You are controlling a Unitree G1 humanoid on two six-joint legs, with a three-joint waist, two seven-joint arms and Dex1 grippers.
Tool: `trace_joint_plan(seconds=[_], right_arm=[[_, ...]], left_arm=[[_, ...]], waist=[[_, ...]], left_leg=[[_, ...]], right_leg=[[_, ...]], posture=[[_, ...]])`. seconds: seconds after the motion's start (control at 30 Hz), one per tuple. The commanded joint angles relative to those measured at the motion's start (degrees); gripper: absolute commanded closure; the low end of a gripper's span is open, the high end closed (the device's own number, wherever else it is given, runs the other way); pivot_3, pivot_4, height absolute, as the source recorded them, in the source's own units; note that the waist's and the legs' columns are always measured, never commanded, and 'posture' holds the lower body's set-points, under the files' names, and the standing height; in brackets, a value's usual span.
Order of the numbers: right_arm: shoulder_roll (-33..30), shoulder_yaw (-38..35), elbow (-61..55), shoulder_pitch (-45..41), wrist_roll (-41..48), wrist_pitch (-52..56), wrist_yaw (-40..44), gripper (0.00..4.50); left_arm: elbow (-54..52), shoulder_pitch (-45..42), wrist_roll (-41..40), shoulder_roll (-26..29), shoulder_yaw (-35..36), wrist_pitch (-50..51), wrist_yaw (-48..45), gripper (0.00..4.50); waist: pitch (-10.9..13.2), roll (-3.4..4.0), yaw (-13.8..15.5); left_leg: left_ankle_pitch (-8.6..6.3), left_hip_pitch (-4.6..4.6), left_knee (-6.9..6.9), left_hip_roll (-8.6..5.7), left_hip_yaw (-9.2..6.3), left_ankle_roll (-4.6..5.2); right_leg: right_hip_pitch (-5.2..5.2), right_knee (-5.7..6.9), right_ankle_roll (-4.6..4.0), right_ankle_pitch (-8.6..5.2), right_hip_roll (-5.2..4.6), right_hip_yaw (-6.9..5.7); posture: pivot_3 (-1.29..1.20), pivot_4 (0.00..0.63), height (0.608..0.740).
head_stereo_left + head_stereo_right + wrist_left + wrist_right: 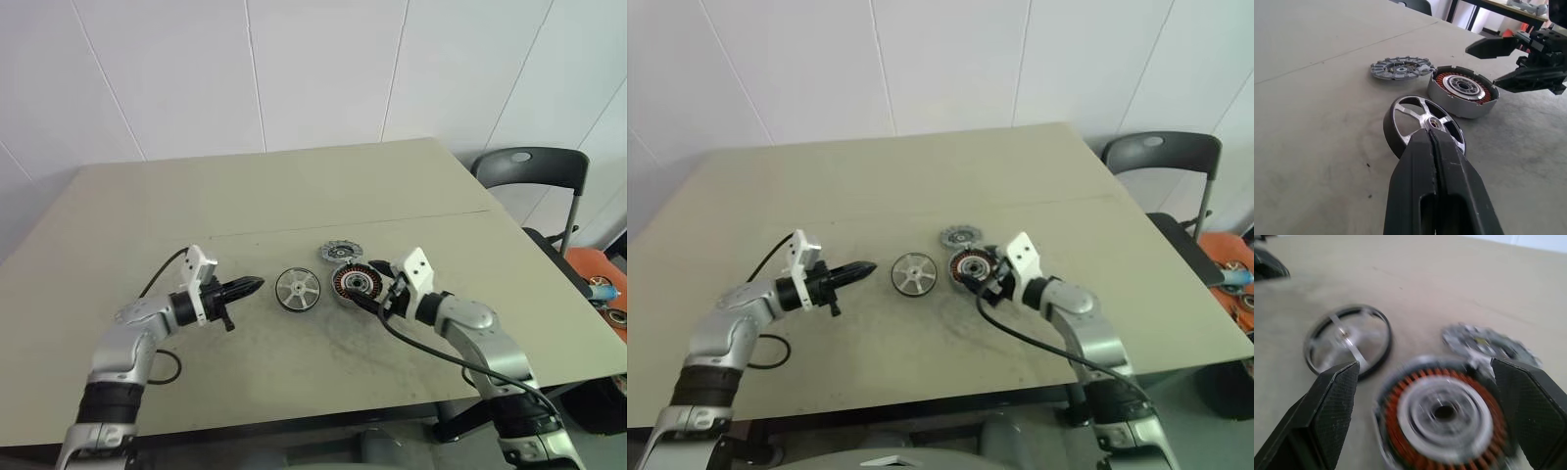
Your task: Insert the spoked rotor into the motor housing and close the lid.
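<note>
The spoked rotor [297, 289] lies flat on the table, silver spokes up inside a dark rim. Just to its right sits the motor housing [356, 283], copper windings showing inside a silver rim. Behind the two lies the grey slotted lid [336, 253]. My left gripper [253, 286] is shut and empty, its tip pointing at the rotor [1422, 122] from the left, a short way off. My right gripper [377, 294] is open at the housing's right side. In the right wrist view its fingers [1327, 406] stand wide, with the housing [1444, 416] between them.
The parts rest on a beige table [294, 196] with a seam line across its middle. A dark chair [534, 166] stands off the table's right edge, with orange clutter [598, 279] beyond it. A white wall rises behind.
</note>
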Motion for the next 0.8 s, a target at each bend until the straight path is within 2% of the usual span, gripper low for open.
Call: trace_joint_plan(seconds=[0.03,0.17,0.2,0.3,0.67,0.8], right_arm=[[2.07,2.66,-0.16,-5.06,-0.06,0.08,1.28,0.0],[3.0,4.93,2.48,-7.44,-1.76,-1.52,2.2,0.0],[3.02,4.95,2.76,-7.46,-1.86,-1.81,2.29,0.0],[3.0,4.71,3.14,-7.18,-1.74,-2.27,2.5,0.0],[2.28,3.96,2.58,-5.03,-2.04,-2.65,2.53,0.0],[1.88,3.31,2.31,-4.86,-1.75,-2.57,2.46,0.0]], left_arm=[[-3.94,0.46,-0.2,-1.08,-0.71,0.43,3.65,4.45],[-4.14,0.83,1.48,-2.49,-2.8,1.68,7.94,4.45],[-3.58,0.89,1.55,-3.06,-2.54,2.68,10.01,4.29],[-3.23,0.99,-1.95,-5.27,-0.24,7.91,14.28,3.61],[-8.39,1.75,-10.55,-10.59,4.05,22.64,26.28,0.02],[-11.1,3.21,-12.61,-11.84,1.93,28.15,28.15,0.02]], waist=[[0.0,0.0,0.0],[-0.01,-0.01,-0.01],[-0.01,-0.01,-0.04],[-0.01,-0.01,-0.1],[-0.01,-0.02,-0.15],[-0.01,-0.02,-0.15]], left_leg=[[0.01,0.01,0.0,0.0,0.0,-0.02],[0.03,0.03,-0.01,0.0,-0.02,-0.06],[0.03,0.04,-0.01,0.0,-0.02,-0.05],[0.06,-0.02,-0.02,0.0,-0.01,-0.12],[0.04,-0.08,-0.03,0.0,-0.01,-0.08],[0.04,-0.09,-0.03,0.0,-0.02,-0.09]], right_leg=[[0.0,0.03,0.0,0.0,0.0,0.0],[0.01,0.05,-0.02,0.01,0.02,-0.02],[0.01,0.04,-0.02,0.02,0.02,-0.02],[-0.06,0.01,-0.03,0.02,0.01,-0.01],[-0.12,0.02,-0.03,0.02,0.01,-0.01],[-0.12,0.01,-0.03,0.02,0.01,-0.01]], posture=[[0.0,0.0,0.74],[0.0,0.0,0.74],[0.0,0.0,0.74],[0.0,0.0,0.74],[0.0,0.0,0.74],[0.0,0.0,0.74]])
